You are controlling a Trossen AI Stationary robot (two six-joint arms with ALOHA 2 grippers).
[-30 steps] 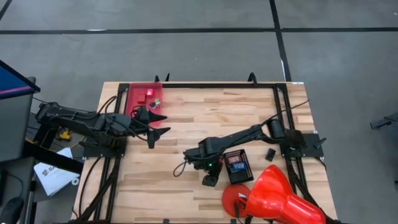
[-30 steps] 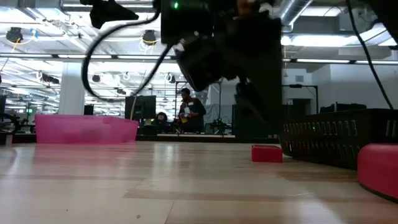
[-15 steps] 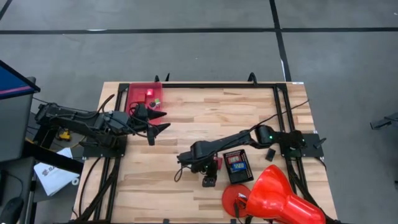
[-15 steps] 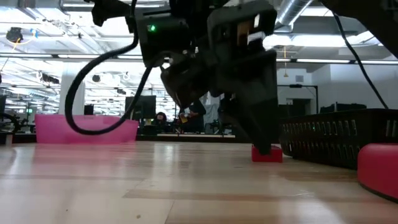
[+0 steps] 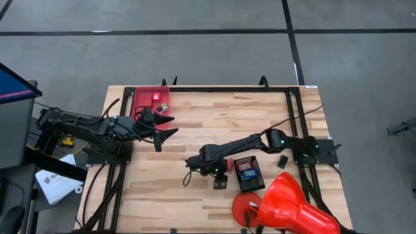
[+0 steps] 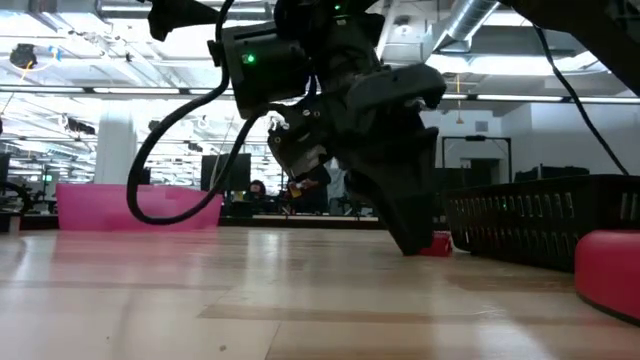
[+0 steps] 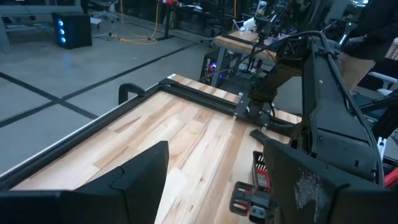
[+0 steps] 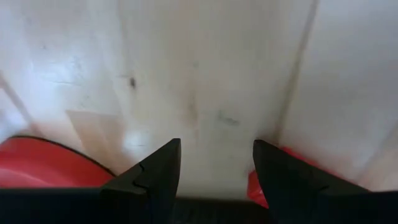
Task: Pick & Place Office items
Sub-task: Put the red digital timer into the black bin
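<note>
My right gripper (image 5: 220, 181) is open and points down at the table just left of the black tray (image 5: 247, 173). In its wrist view (image 8: 216, 146) bare wood lies between the fingertips. A small red block (image 8: 268, 182) rests flat on the table just outside one finger; it also shows in the low view (image 6: 440, 245) behind the tilted fingers (image 6: 408, 240). My left gripper (image 5: 160, 133) hovers open beside the pink bin (image 5: 144, 99). That bin holds a red piece (image 5: 156, 97) and a green-white piece (image 5: 162, 105). A blue item (image 5: 246, 173) lies in the tray. My right gripper stands with its fingertips low at the table beside the red block (image 5: 228, 166), which lies outside the gap. I cannot tell whether a finger's outer side touches the block.
The big red cone (image 5: 290, 205) lies at the near right, and its round base (image 8: 43, 167) is close to my right gripper. A small black piece (image 5: 283, 160) sits right of the tray. The table's middle (image 5: 214, 123) is open wood.
My right gripper has come down from above the table to the wood beside the red block. It has tipped over, so its fingers now slant. The left arm has kept still.
</note>
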